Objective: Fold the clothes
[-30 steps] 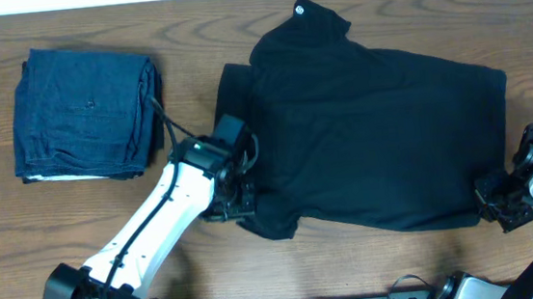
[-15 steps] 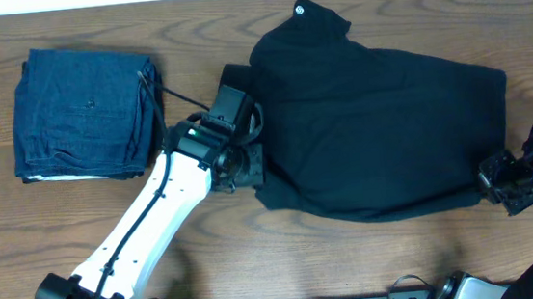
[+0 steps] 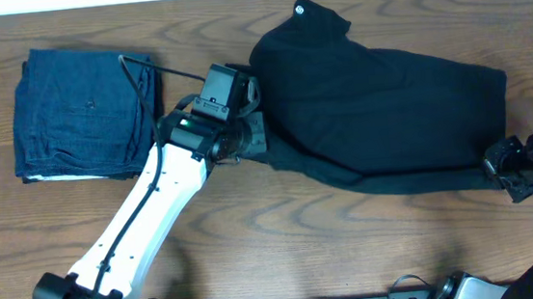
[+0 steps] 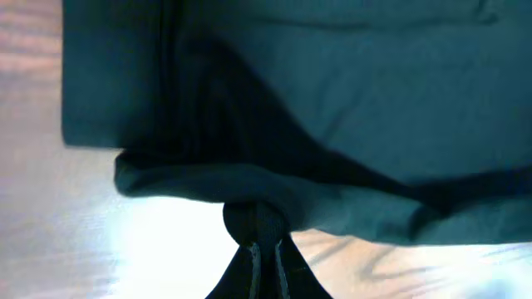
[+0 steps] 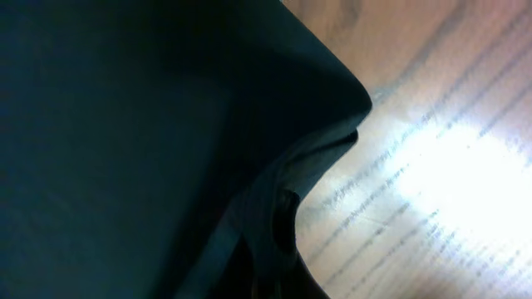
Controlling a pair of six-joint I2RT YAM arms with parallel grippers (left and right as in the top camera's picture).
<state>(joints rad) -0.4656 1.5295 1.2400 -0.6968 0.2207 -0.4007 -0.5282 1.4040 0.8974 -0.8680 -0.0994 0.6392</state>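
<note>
Now farther back than before: near hem of the black T-shirt [image 3: 378,101].

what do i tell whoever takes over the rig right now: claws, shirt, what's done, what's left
Left claw: shut on the near edge of the black T-shirt, at its left end.
Right claw: shut on that same edge, at its right end.
Things: the shirt lies sideways across the table. A folded denim garment sits apart from it on the left.
Done: both ends of the near edge are gripped and held up off the wood.
Left: carry that edge over the shirt to lay the fold, then release. It will probably need more folds after that.
</note>
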